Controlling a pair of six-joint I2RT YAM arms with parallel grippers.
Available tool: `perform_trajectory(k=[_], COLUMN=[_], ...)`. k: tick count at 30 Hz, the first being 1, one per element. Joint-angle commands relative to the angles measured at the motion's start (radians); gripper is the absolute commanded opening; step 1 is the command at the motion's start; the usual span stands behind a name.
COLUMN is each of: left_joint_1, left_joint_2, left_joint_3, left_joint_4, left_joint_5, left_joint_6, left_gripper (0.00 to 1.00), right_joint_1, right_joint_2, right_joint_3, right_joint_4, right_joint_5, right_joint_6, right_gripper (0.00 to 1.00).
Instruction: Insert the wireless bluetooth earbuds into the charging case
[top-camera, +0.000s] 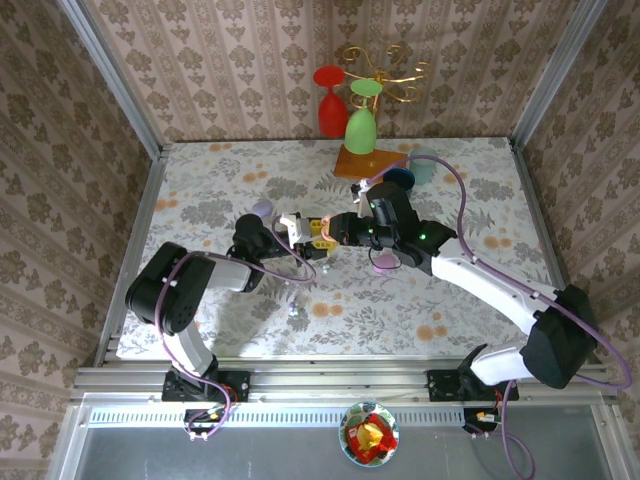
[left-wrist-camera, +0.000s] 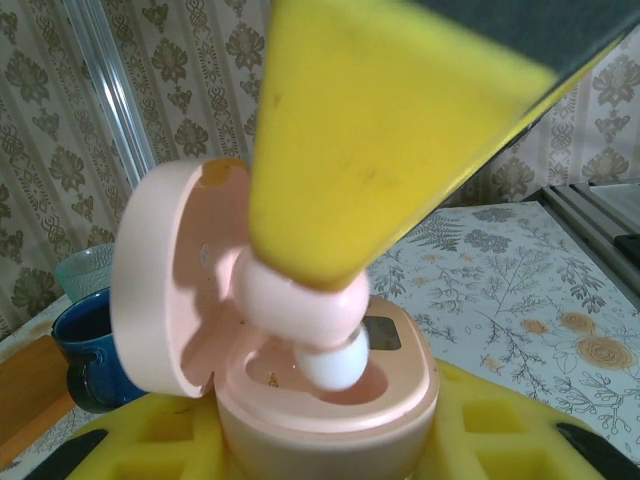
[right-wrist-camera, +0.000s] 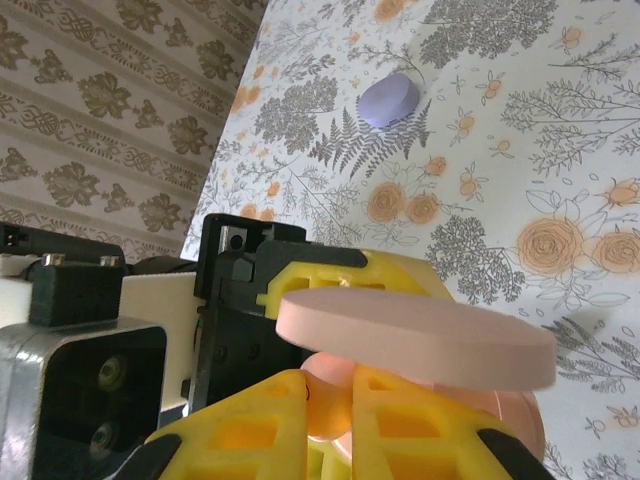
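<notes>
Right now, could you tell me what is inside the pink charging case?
A pink earbud pokes tip-first into the charging case; the well floor beneath it is covered.

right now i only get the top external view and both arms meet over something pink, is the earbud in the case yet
observer: not seated. in the left wrist view the small glossy pink earbud has its white tip dipping into a well of the pale pink plastic charging case, body above the rim
operator: who holds the bud
observer: the right jaws, shut on it, one yellow finger over it
operator: lid in the way
observer: no, the lid stands swung open to one side
</notes>
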Motion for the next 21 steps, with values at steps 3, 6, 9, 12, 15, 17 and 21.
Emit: perform_trajectory(k=[3, 6, 9, 12, 15, 17, 21], left_joint_1=[-0.004, -0.003, -0.003, 0.003, 0.005, 0.006, 0.008], left_joint_2=[-0.011, -0.016, -0.020, -0.020, -0.015, -0.013, -0.012], left_joint_3=[0.008, 0.012, 0.015, 0.018, 0.018, 0.017, 0.016], left_joint_4=[0.030, 0.030, 0.030, 0.030, 0.029, 0.030, 0.030], left_joint_5=[0.032, 0.019, -0.008, -0.014, -0.021, -0.021, -0.024], left_joint_6=[-0.025, -0.037, -0.055, -0.069, -0.070, -0.069, -0.068], left_gripper=[0.27, 0.27, 0.26, 0.25, 0.25, 0.25, 0.25], right_joint_1=[-0.003, -0.003, -0.001, -0.001, -0.001, -0.001, -0.002], right_joint_2=[0.047, 0.055, 0.047, 0.033, 0.025, 0.018, 0.007], right_joint_3=[-0.019, -0.022, -0.029, -0.030, -0.026, -0.025, -0.016], right_joint_4=[0.038, 0.027, 0.016, -0.009, -0.024, -0.025, -0.043], right_joint_5=[-0.034, -0.029, -0.015, 0.010, 0.020, 0.020, 0.035], right_joint_6=[0.024, 0.035, 0.040, 0.036, 0.031, 0.027, 0.009], right_gripper=[0.16, 0.16, 0.21, 0.27, 0.32, 0.33, 0.37])
